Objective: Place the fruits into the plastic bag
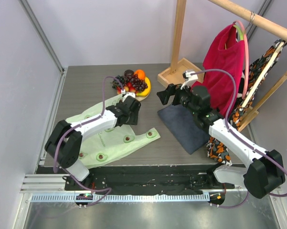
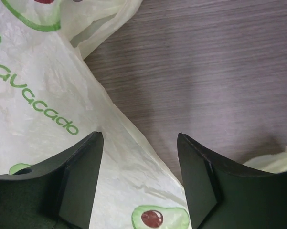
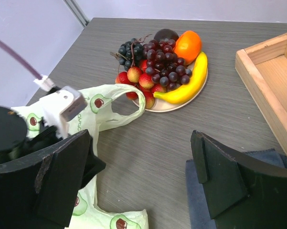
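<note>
The left hand (image 2: 139,137) is low over the surface (image 2: 215,62), its two dark fingers (image 2: 79,176) moderately apart with nothing clamped between them. Under the gap runs the edge of the plastic bag (image 2: 38,95): pale green film under the left finger and bare wood grain towards the right one. From the wrist view I cannot tell whether the fingertips touch the film or hang just above it. Seen from above, this hand (image 1: 128,106) is at the bag's far end, near where the handle loops start. The rest of the bag (image 1: 110,138) lies flat and crumpled, spread back towards the arm's base.

The right hand (image 3: 141,137) is spread wide and holds nothing. It hangs above the surface with a dark blue cloth (image 3: 200,200) beneath its right finger, and from above it (image 1: 164,94) is just beyond that cloth's far corner.

The fruits (image 3: 162,67) are all piled on a pale plate (image 3: 163,108) at the far middle of the surface, with none in the bag. There is a grape bunch (image 3: 157,62), strawberries (image 3: 138,76), an orange (image 3: 187,45), a banana (image 3: 191,83) along the right rim and a dark round fruit (image 3: 164,34) at the back. One bag handle loop (image 3: 129,102) reaches the plate's near-left rim.

A wooden rack base (image 1: 174,74) stands to the right of the plate. A red cloth (image 1: 224,62) hangs beyond it.
</note>
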`<act>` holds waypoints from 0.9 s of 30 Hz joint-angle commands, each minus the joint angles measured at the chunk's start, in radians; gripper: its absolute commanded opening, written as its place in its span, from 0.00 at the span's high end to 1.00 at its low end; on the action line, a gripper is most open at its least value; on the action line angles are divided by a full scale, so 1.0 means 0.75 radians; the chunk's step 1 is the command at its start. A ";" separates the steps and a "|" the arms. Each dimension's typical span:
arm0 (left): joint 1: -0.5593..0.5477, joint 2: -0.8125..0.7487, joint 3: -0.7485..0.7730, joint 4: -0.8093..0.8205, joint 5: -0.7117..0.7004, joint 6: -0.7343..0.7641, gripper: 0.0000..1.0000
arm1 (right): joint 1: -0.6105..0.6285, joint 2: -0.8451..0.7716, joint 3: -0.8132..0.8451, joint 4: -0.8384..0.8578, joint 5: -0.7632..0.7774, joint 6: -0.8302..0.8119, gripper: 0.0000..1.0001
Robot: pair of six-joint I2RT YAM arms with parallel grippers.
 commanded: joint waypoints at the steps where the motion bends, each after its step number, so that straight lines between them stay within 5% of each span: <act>1: 0.055 0.078 0.066 0.086 0.045 -0.028 0.34 | -0.008 -0.048 -0.013 0.109 -0.039 0.032 0.05; 23: 0.176 0.229 -0.049 0.199 0.170 -0.063 0.59 | -0.010 -0.019 -0.011 0.119 -0.058 0.038 0.05; 27: 0.194 0.248 -0.084 0.215 0.192 -0.065 0.77 | -0.008 -0.021 -0.007 0.115 -0.062 0.036 0.05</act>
